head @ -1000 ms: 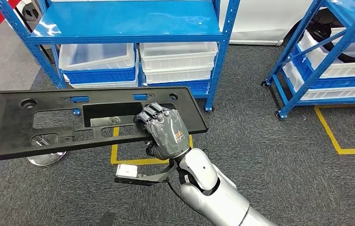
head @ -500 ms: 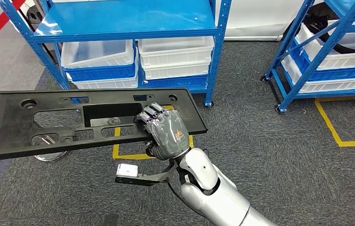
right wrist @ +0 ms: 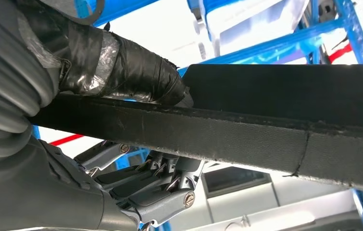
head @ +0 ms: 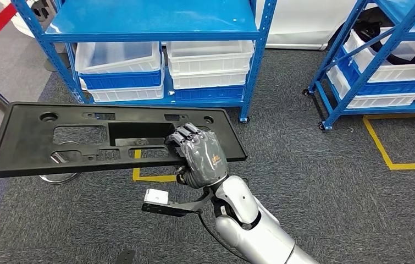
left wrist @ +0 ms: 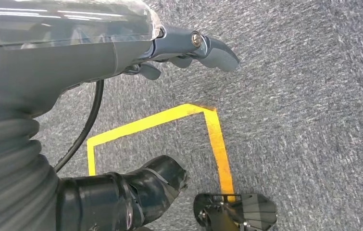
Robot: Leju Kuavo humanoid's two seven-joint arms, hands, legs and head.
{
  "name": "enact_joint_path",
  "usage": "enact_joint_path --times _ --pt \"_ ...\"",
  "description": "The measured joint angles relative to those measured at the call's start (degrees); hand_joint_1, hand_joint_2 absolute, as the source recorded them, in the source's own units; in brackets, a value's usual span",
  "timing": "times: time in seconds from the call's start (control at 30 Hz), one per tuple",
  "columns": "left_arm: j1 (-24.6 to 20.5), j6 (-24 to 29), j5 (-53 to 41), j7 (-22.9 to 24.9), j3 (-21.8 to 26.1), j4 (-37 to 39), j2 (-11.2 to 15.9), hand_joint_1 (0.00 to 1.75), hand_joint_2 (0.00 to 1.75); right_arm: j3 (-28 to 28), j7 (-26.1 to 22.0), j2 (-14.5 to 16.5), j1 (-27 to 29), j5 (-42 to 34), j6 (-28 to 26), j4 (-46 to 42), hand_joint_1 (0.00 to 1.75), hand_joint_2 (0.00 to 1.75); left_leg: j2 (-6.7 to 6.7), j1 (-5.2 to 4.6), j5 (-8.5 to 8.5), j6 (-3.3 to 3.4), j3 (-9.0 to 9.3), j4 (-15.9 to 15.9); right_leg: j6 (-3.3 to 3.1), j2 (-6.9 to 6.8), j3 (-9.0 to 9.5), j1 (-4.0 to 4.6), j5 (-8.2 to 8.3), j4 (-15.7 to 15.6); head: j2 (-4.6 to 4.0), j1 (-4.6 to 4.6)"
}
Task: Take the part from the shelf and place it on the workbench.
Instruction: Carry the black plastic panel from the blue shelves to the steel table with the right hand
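With the black plastic panel [head: 111, 137] already off the blue shelf [head: 150, 22], the right hand [head: 199, 157] grips its near edge, fingers wrapped; the carry and placing remain.

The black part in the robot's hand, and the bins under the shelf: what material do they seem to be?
The black part looks like moulded plastic, matte, with formed cut-outs and a rough seam edge. The bins look like plastic, white and slightly translucent. Both are judged by look only.

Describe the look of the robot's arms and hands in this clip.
The right arm is glossy silver with rounded shells; a thin black cable runs beside it. The right hand is dark grey with a small orange marking. The left hand has grey fingers and a ribbed grey cover.
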Motion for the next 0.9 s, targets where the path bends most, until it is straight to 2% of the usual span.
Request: enact_joint_path --times 0.03,0.07,0.13,0.2,0.23,0.27,0.33,0.37,0.4,0.43,0.5,0.53,0.57,0.6,0.7,0.73,0.77,0.83,0.87,0.9 --pt "0.0 0.0 0.0 0.0 0.0 0.0 -0.1 0.00 1.75 -0.2 0.0 0.0 0.0 0.0 -0.2 0.0 1.75 1.75 0.08 -0.16 0.02 -0.14 -0.12 0.1 -0.47 -0.31 1.83 0.25 1.08 -3.6 0.00 0.00" --pt "0.0 0.0 0.0 0.0 0.0 0.0 -0.1 0.00 1.75 -0.3 0.0 0.0 0.1 0.0 -0.4 -0.1 1.75 1.75 0.21 -0.19 0.10 -0.36 -0.31 0.2 -0.88 -0.57 2.91 0.54 1.53 -5.9 0.00 -0.01" --pt "0.0 0.1 0.0 0.0 0.0 0.0 -0.2 0.00 1.75 -0.5 -0.1 -0.1 0.2 0.0 -0.6 -0.1 1.75 1.75 0.57 -0.24 0.32 -0.95 -0.64 0.2 -1.35 -0.60 3.23 0.92 1.60 -7.5 0.00 0.01" --pt "0.1 0.1 0.0 0.0 0.0 0.0 -0.2 0.00 1.75 -0.7 -0.1 -0.3 0.4 0.0 -0.7 -0.2 1.75 1.75 0.71 -0.26 -0.11 -1.50 -0.86 0.4 -1.84 -0.25 3.35 0.50 1.99 -8.2 0.00 0.01" --pt "0.1 0.1 0.0 0.0 0.0 0.0 -0.2 0.00 1.75 -0.7 -0.1 -0.3 0.4 0.0 -0.8 -0.2 1.75 1.75 0.53 -0.27 -1.01 -1.75 -1.30 1.4 -2.14 -0.14 3.44 0.24 2.28 -8.6 0.00 -0.02" --pt "0.1 0.1 0.0 0.0 0.0 0.0 -0.2 0.00 1.75 -0.8 -0.1 -0.3 0.5 0.0 -0.8 -0.3 1.75 1.75 0.23 -0.23 -2.52 -1.97 -2.30 3.7 -2.38 -0.03 3.49 0.00 2.51 -8.9 0.00 -0.03" --pt "0.1 0.1 0.0 0.0 0.0 0.0 -0.2 0.00 1.75 -0.8 -0.1 -0.3 0.6 0.0 -0.9 -0.3 1.75 1.75 -0.23 0.01 -6.06 -2.40 -5.36 10.8 -2.59 0.23 3.33 -0.04 2.68 -8.9 0.00 -0.06" --pt "0.1 0.1 0.0 0.0 0.0 0.0 -0.2 0.00 1.75 -0.8 -0.2 -0.4 0.8 0.0 -0.9 -0.3 1.75 1.75 -0.28 0.11 -7.14 -2.62 -6.76 14.0 -2.61 0.42 3.23 -0.05 2.69 -8.8 0.00 -0.06" --pt "0.2 0.1 0.0 0.0 0.0 0.0 -0.2 0.00 1.75 -0.8 -0.2 -0.4 1.0 0.0 -0.9 -0.3 1.75 1.75 -0.28 0.23 -7.14 -2.79 -7.34 15.5 -2.61 0.65 3.15 -0.07 2.69 -8.6 0.00 -0.06" --pt "0.2 0.1 0.0 0.0 0.0 0.0 -0.2 0.00 1.75 -0.8 -0.2 -0.4 1.2 0.0 -1.0 -0.3 1.75 1.75 -0.28 0.35 -6.05 -2.93 -6.87 14.7 -2.59 0.93 3.09 -0.12 2.68 -8.4 0.00 -0.07" --pt "0.3 0.1 -0.1 0.0 0.0 0.0 -0.2 0.00 1.75 -0.8 -0.3 -0.5 1.3 0.0 -1.0 -0.3 1.75 1.75 -0.77 0.63 -2.25 -3.03 -3.43 7.8 -2.40 1.56 2.97 -0.22 2.61 -8.0 0.00 -0.06" --pt "0.3 0.1 -0.1 0.0 0.0 0.0 -0.1 0.00 1.75 -0.8 -0.4 -0.5 1.3 0.0 -1.0 -0.3 1.75 1.75 -1.37 0.68 -0.96 -3.00 -1.61 4.1 -2.16 1.87 2.80 -0.16 2.59 -7.7 0.00 -0.06" --pt "0.3 0.1 -0.2 0.0 0.0 0.0 -0.1 0.00 1.75 -0.8 -0.4 -0.4 1.3 0.0 -1.1 -0.4 1.75 1.75 -1.88 0.68 -0.31 -2.89 -0.44 1.6 -1.82 2.14 2.54 -0.13 2.66 -7.5 0.00 -0.07" --pt "0.2 0.1 -0.2 0.0 0.0 0.0 -0.1 0.00 1.75 -0.9 -0.5 -0.4 1.4 0.0 -1.1 -0.4 1.75 1.75 -2.30 0.61 -0.26 -2.73 0.03 0.5 -1.46 2.38 2.26 -0.12 2.79 -7.4 0.00 -0.06" --pt "0.2 0.2 -0.2 0.0 0.0 0.0 0.0 0.00 1.75 -1.0 -0.6 -0.5 1.7 0.0 -1.3 -0.5 1.75 1.75 -1.92 0.60 0.21 -1.76 -0.07 -0.1 -0.32 2.72 1.73 -0.17 3.06 -7.3 0.00 -0.04" --pt "0.2 0.2 -0.2 0.0 0.0 0.0 0.1 0.00 1.75 -1.1 -0.7 -0.5 1.7 0.0 -1.5 -0.5 1.75 1.75 -1.61 0.70 0.52 -1.31 -0.09 -0.4 -0.03 2.38 1.31 -0.17 2.31 -6.5 0.00 -0.01" --pt "0.2 0.2 -0.3 0.0 -0.1 0.0 0.1 0.00 1.75 -1.2 -0.8 -0.5 1.8 0.0 -1.7 -0.6 1.75 1.75 -1.27 0.82 0.81 -0.89 -0.15 -0.6 0.20 1.96 0.43 -0.19 0.90 -4.5 0.00 0.04" --pt "0.2 0.1 -0.3 -0.1 -0.1 0.0 0.1 0.00 1.75 -1.4 -1.0 -0.5 1.9 0.0 -2.2 -0.6 1.75 1.75 -0.58 0.75 1.07 -0.50 -0.47 -0.7 0.54 1.20 -2.52 -0.39 -3.01 2.3 0.00 0.10" --pt "0.3 0.1 -0.3 -0.2 -0.1 0.0 0.1 0.00 1.75 -1.5 -1.1 -0.5 2.1 0.0 -2.4 -0.7 1.75 1.75 -0.23 0.71 1.11 -0.45 -0.67 -0.6 0.69 1.12 -3.98 -0.49 -4.43 5.8 0.00 0.09" --pt "0.3 0.1 -0.3 -0.2 -0.1 0.0 0.1 0.00 1.75 -1.6 -1.1 -0.6 2.4 0.0 -2.6 -0.7 1.75 1.75 0.14 0.69 1.13 -0.43 -0.84 -0.5 0.81 1.07 -4.72 -0.59 -4.94 7.8 0.00 0.09"
